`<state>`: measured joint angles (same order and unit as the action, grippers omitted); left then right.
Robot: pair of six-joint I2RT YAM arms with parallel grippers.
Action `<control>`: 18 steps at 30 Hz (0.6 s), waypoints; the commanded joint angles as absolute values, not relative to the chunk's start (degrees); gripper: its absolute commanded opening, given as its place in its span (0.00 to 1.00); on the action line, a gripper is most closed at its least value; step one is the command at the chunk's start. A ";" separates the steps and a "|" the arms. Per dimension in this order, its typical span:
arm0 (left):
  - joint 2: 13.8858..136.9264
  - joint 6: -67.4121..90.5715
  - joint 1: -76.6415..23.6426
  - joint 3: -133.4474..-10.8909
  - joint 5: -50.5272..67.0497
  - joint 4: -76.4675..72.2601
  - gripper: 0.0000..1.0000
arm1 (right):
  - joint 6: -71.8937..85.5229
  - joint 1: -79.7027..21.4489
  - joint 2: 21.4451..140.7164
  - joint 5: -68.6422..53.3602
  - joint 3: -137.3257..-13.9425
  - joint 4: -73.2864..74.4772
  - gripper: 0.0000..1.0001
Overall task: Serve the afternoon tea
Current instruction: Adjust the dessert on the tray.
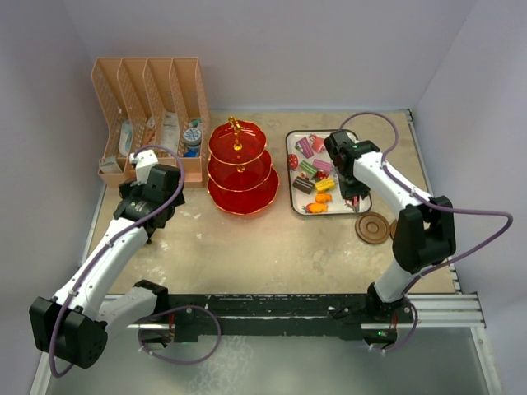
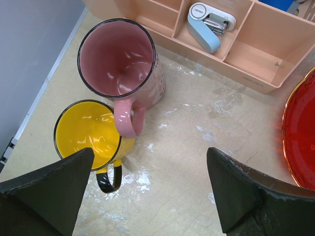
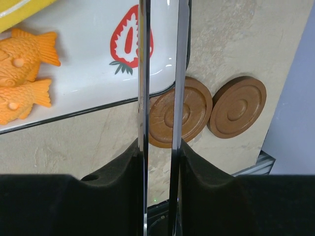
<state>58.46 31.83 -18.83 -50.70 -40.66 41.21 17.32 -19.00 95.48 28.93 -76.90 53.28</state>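
A fixed camera high behind the arm bases looks steeply down on the whole table point(image 1: 272, 247) from afar. The left wrist camera looks down closely past the left gripper point(image 2: 150, 157) at the pink mug point(image 2: 118, 59), yellow mug point(image 2: 88, 135) and the rim of the red stand point(image 2: 300, 132), which the overhead view shares. The right wrist camera peers past the right gripper point(image 3: 158, 147) and metal tongs point(image 3: 143, 73), very near the tray point(image 3: 88, 64) corner and brown coasters point(image 3: 179, 113), both visible from overhead.

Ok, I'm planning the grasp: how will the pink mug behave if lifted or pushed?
The pink mug is about as wide as tall, so a low push would probably slide it. Its glossy wall looks slippery. It is empty, so likely light; the yellow mug beside its handle may get nudged.
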 commanded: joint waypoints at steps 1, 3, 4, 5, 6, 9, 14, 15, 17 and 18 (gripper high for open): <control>58.45 30.76 -18.96 -50.94 -40.83 39.64 0.94 | 16.81 -19.79 95.51 28.84 -80.25 54.14 0.34; 58.46 30.75 -18.94 -50.91 -40.78 39.64 0.94 | 16.79 -19.99 95.75 28.33 -80.56 54.37 0.35; 58.45 30.76 -18.98 -50.96 -40.78 39.63 0.94 | 16.79 -20.14 95.79 28.13 -80.76 54.51 0.35; 58.52 30.74 -18.98 -50.90 -40.72 39.56 0.94 | 16.97 -20.39 95.80 28.24 -81.09 54.69 0.35; 58.53 30.76 -18.98 -50.96 -40.70 39.55 0.94 | 17.05 -20.53 95.80 28.09 -81.47 54.75 0.36; 58.54 30.71 -18.94 -50.90 -40.69 39.55 0.94 | 16.70 -20.74 95.72 25.62 -82.29 54.37 0.36; 58.53 30.67 -18.98 -50.96 -40.61 39.60 0.94 | 15.89 -20.83 95.66 20.34 -81.84 52.36 0.36; 58.56 30.68 -18.94 -50.96 -40.61 39.56 0.94 | 15.71 -20.83 95.51 19.02 -81.61 51.70 0.36; 58.58 30.62 -18.97 -50.97 -40.61 39.63 0.94 | 16.37 -20.83 95.15 18.03 -81.59 51.02 0.36; 58.54 30.67 -18.97 -50.94 -40.61 39.64 0.94 | 17.62 -20.83 94.47 18.18 -81.75 51.03 0.36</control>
<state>58.54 31.81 -18.83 -50.70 -40.66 41.19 16.49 -20.58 96.29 21.21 -79.94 52.42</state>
